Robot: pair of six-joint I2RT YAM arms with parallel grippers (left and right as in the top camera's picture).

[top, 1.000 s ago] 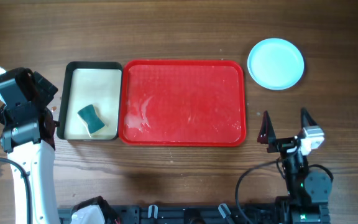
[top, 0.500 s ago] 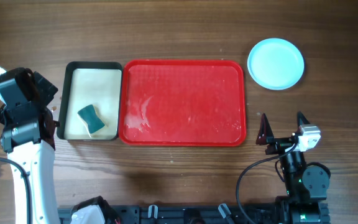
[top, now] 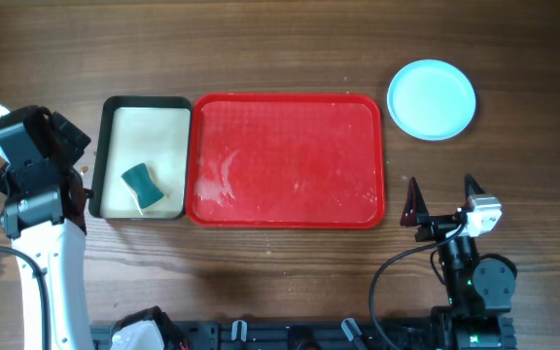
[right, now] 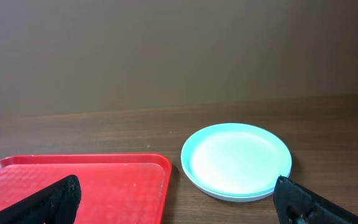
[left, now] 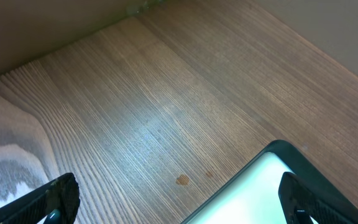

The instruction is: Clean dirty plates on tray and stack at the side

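Toward the far right corner of the tabletop, overhead view: the plates (top: 432,99) sit as one pale blue round pile, close beside the tray (top: 288,160). Round, so no long axis to line up on. The tray's long side runs parallel to the near edge, and I count zero plates on it, only pale smears on the floor. The right gripper (top: 443,197) is by the near edge on the right, jaws wide and empty, with the pile straight ahead of it toward the far edge. It is much the nearer one. The left arm (top: 29,185) is at the left edge beside one cream tray (top: 146,107) holding one sponge (top: 141,185).

Left wrist view: the left gripper (left: 179,205) has its tips far apart with nothing between them. Only bare wood and a corner of the cream tray show, no task items.

Right wrist view: jaws spread, empty. The pile is ahead, slightly right of centre, and the tray corner is ahead-left. Stacked rims show at least two plates. I can't confirm a third.

My read: stacking looks finished.
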